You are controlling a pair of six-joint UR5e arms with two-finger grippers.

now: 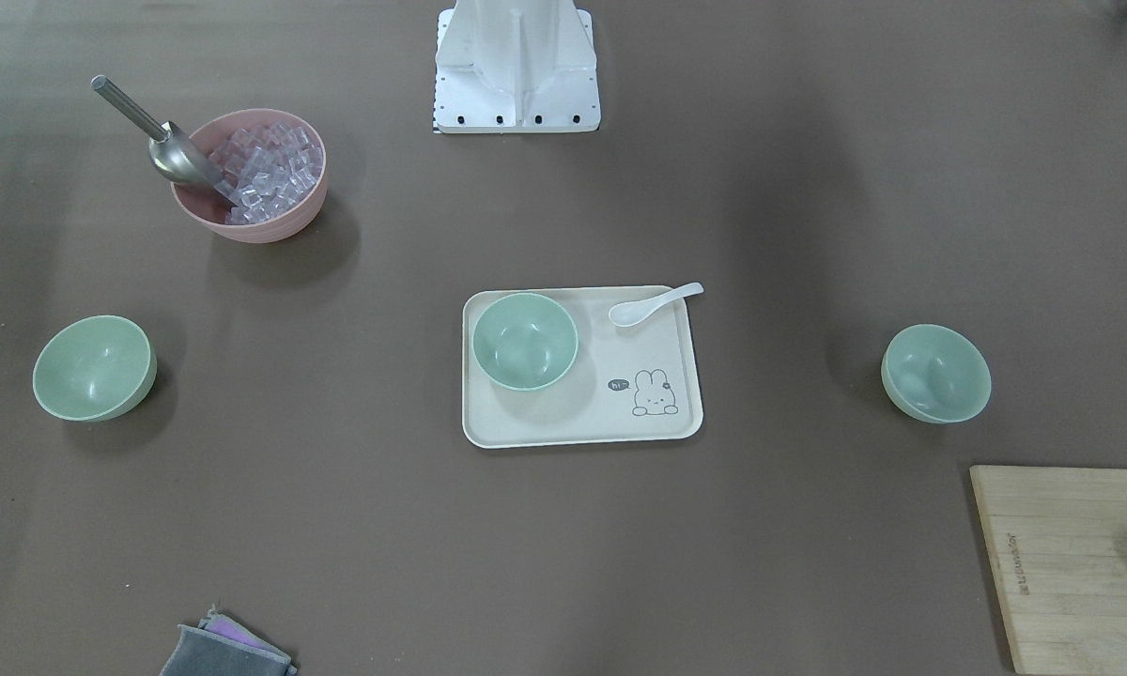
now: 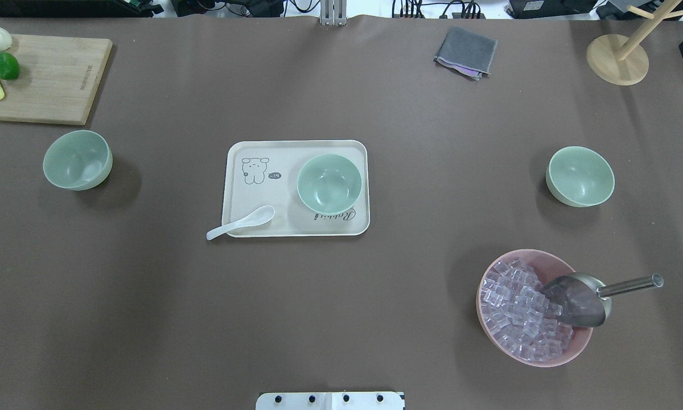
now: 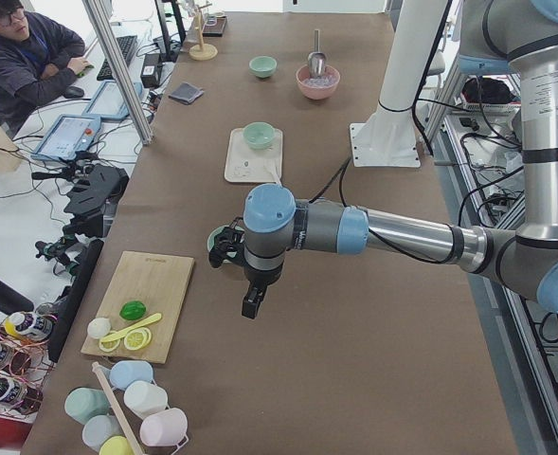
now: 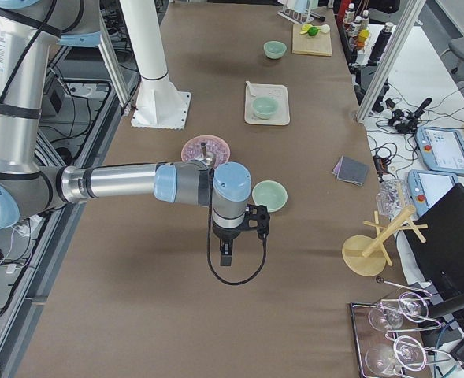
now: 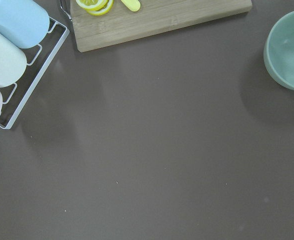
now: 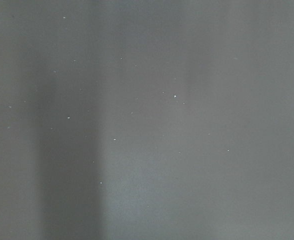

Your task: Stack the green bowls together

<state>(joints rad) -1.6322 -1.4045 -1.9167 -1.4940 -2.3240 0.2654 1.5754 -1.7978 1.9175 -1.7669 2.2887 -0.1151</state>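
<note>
Pale mint-green, matte, plain, deep-sided, upright, well apart: left bowl (image 2: 77, 160) at worktop's (image 2: 341, 319) 9 o'clock, middle bowl (image 2: 329, 184) on tray (image 2: 296, 149), right bowl (image 2: 580, 176) at 3 o'clock. Cannot tell whether left hand (image 3: 224, 251) or right hand (image 4: 260, 222) spread or pressed together.

Left arm (image 3: 402, 232), right arm (image 4: 121, 183) stretched out level; left gripper (image 3: 224, 252), right gripper (image 4: 257, 222): opening unclear

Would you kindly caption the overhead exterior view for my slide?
Three pale mint-green plastic bowls, unstacked: one on the cream rabbit-print tray, one toward each end of the brown table.
</note>
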